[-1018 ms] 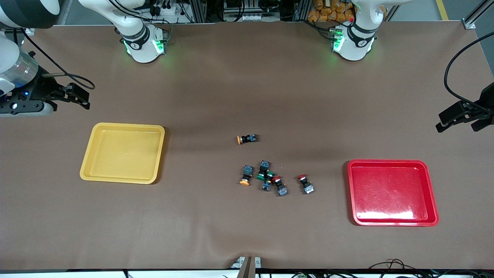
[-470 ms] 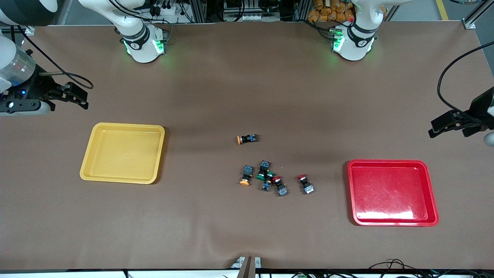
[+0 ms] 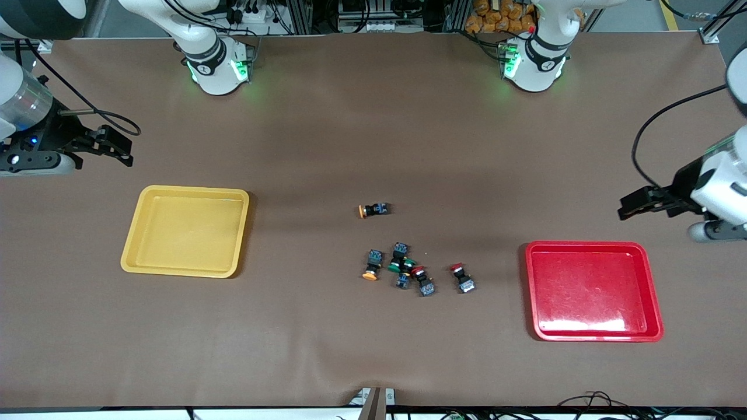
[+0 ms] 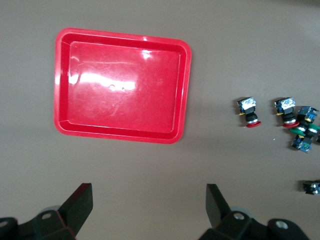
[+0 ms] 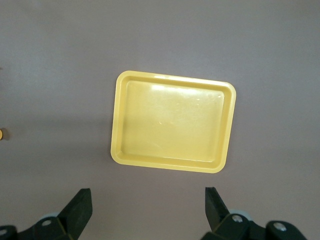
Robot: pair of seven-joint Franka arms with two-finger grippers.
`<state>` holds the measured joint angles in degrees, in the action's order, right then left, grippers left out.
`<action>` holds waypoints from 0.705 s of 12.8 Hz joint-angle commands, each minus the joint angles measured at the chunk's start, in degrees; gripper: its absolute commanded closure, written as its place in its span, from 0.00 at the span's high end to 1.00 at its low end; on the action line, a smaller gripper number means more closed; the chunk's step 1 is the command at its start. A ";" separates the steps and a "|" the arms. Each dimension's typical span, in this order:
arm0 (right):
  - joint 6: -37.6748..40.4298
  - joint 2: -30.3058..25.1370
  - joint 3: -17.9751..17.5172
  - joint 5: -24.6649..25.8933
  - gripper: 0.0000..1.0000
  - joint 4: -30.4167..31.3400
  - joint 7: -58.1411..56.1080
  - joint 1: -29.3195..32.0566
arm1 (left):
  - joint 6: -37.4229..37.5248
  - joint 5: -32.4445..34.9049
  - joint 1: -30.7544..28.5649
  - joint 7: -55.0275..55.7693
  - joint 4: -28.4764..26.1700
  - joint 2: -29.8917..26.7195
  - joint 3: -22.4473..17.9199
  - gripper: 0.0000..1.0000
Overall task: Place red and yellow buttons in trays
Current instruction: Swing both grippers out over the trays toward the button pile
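Two red-capped buttons lie in a cluster mid-table, with a yellow-capped button and green-capped switches. Another yellow-capped button lies alone, farther from the front camera. The red tray stands empty toward the left arm's end, the yellow tray empty toward the right arm's end. My left gripper is open and empty over bare table next to the red tray. Its wrist view shows the red buttons. My right gripper is open and empty over bare table beside the yellow tray.
The brown mat covers the whole table. The two arm bases stand along the table's edge farthest from the front camera. A black cable hangs from the left arm.
My left gripper has moved in from the table's end toward the red tray. My right gripper shifted slightly at first, then stayed still. The buttons and trays have not moved.
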<state>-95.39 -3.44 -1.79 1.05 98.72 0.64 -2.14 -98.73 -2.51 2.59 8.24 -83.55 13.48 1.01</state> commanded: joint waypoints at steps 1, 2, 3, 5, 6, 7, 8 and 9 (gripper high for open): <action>0.90 2.55 0.29 0.18 1.00 -1.69 0.33 -0.85 | -1.37 1.37 2.33 5.28 0.93 2.25 -0.04 1.00; 0.29 4.13 0.29 1.14 1.00 -1.78 0.33 -0.93 | -1.81 1.37 3.12 7.56 1.19 3.30 -0.04 1.00; 0.64 5.62 0.21 1.85 1.00 -3.34 0.24 -0.93 | -1.99 1.45 3.65 10.10 1.20 4.00 -0.04 1.00; 0.47 6.34 0.21 1.94 1.00 -4.24 1.20 -1.11 | -3.91 1.54 6.19 13.98 1.29 6.81 -0.13 1.00; 0.38 6.60 0.21 1.51 1.00 -4.85 2.95 -1.89 | -5.32 2.50 7.85 17.22 1.37 8.39 -0.13 1.00; 0.38 7.39 0.21 1.50 1.00 -5.55 7.49 -3.55 | -6.63 4.34 9.61 20.82 1.37 10.23 -0.04 1.00; 0.29 8.09 0.21 1.33 1.00 -5.73 14.06 -6.09 | -8.04 6.27 11.19 23.81 1.37 12.08 -0.04 1.00; 0.29 9.14 0.12 1.24 1.00 -5.73 20.74 -8.56 | -9.71 6.98 12.43 26.28 1.46 13.75 -0.13 1.00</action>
<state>-95.86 3.37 -1.85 1.79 94.98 10.96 -5.92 -106.32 1.72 12.62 29.79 -83.54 23.91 1.21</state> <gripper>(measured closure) 0.000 0.000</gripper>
